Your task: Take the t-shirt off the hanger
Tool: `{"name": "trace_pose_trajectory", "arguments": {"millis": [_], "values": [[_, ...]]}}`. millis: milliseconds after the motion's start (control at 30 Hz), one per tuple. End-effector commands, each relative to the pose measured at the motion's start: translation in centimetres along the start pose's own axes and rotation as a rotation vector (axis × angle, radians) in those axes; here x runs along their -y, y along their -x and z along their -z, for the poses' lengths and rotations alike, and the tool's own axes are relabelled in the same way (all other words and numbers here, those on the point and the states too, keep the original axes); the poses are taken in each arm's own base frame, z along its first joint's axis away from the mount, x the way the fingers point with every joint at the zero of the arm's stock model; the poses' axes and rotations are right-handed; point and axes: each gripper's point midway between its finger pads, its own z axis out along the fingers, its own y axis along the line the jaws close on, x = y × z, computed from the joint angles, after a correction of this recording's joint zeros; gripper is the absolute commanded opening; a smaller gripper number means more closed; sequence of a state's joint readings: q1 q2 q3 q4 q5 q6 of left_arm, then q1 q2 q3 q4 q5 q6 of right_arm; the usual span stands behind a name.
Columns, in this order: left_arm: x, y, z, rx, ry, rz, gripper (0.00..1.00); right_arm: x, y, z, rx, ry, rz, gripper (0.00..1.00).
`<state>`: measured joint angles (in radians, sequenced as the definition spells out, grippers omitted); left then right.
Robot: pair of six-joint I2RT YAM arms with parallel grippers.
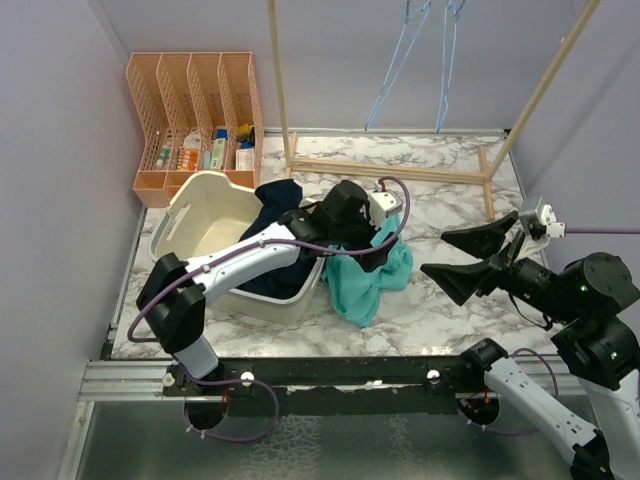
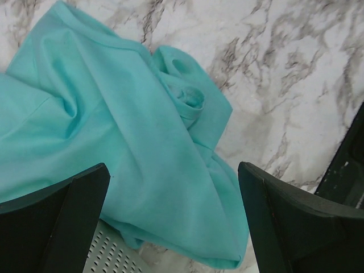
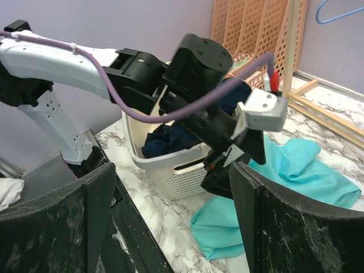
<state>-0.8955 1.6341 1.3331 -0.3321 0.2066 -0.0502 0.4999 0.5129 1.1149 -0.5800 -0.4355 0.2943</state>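
**Item – t-shirt** [image 1: 372,280]. Teal, crumpled in a loose heap on the marbled bench [image 1: 450,200] at the centre of the overhead view. Its left edge lay against the side of the white basket [image 1: 200,215]. No hanger was seen in it. Two blue hangers [image 1: 405,50] hung bare from the wooden rack [image 1: 400,168] at the top of the frame, well apart from the cloth.

**Item – left tool** [image 2: 173,187]. Poised directly above the heap with its fingers spread wide. In the wrist view cloth showed between them, but neither finger pinched a fold.

**Item – right tool** [image 1: 433,253]. At the right of the overhead view, pointing toward the shirt but well clear of it. It was parted and empty.

**Other contents.** A dark garment [image 1: 275,200] lay in the basket, and an orange file rack [image 1: 195,90] stood in the upper left.

**Condition.** The shirt appeared already free of its hanger, and the step in hand was judged to be the left tool's reach down to grasp it.

**Handling note.** The left tool would do best to go down to the shirt and close on it – a sideways drag could snag a fold and pull the heap along or over the basket rim. It should have a fold of cloth gripped before lifting. The right arm needs only to hold off, out of the left arm's path.
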Motion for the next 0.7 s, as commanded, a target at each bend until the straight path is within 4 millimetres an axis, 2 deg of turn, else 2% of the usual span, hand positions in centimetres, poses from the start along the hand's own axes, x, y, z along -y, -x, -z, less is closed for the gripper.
{"name": "trace_pose_trajectory", "arguments": {"millis": [0, 233, 467, 667], "values": [[-2.2, 0.5, -1.5, -0.028, 0.168, 0.024, 0.99, 1.0, -1.5, 0.4, -0.022, -0.053, -0.032, 0.81], [-4.2, -0.3, -4.8, -0.122, 0.295, 0.013, 0.99, 0.9, -2.1, 0.8, -0.018, -0.051, -0.029, 0.81], [-5.4, -3.0, -7.4, -0.209, 0.338, 0.011, 0.99, -1.5, -0.1, 2.8, 0.091, 0.03, 0.039, 0.81], [-7.1, -5.3, -8.8, -0.265, 0.423, 0.032, 0.99, -2.2, 1.0, 4.4, 0.156, 0.033, 0.073, 0.81]]}}
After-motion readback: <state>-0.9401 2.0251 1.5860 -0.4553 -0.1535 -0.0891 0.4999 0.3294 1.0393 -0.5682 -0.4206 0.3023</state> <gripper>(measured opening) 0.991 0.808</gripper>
